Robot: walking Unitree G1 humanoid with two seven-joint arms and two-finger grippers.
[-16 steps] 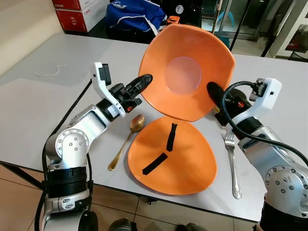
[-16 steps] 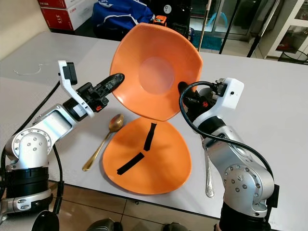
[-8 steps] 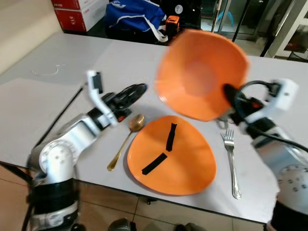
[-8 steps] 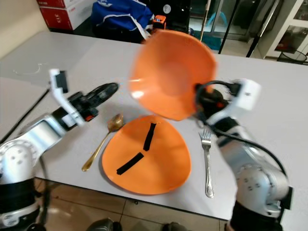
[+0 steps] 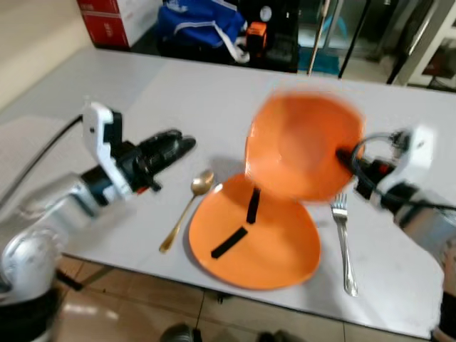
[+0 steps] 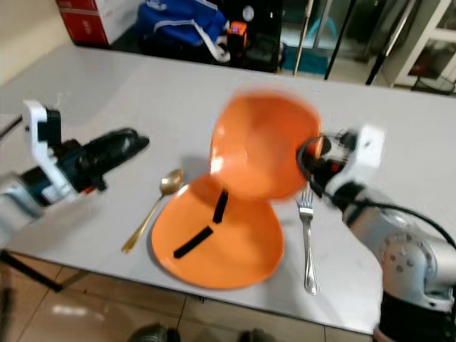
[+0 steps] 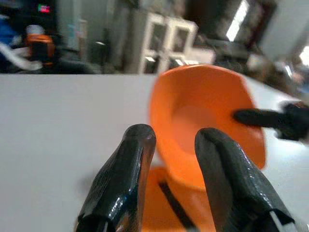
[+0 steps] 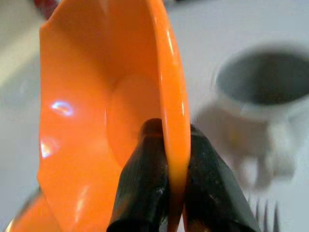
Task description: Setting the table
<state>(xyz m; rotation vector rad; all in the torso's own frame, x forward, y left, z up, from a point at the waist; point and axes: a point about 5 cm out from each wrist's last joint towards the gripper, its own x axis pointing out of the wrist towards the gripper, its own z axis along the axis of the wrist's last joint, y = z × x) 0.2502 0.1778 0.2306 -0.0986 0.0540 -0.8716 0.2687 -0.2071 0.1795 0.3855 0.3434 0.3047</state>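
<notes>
The left hand [image 5: 174, 142] is hovering over the worktop [image 5: 199, 100], fingers slightly parted and holding nothing. A gold spoon [image 5: 187, 209], an orange plate [image 5: 263, 242] and a fork [image 5: 343, 242] are lying alongside. The right hand [image 8: 166, 159] is pinching the rim of a tilted orange bowl [image 5: 303, 146] above the plate.

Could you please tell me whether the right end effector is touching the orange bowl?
Touching. The right wrist view shows the right end effector with one black finger on each side of the orange bowl rim, pressed against it.
</notes>
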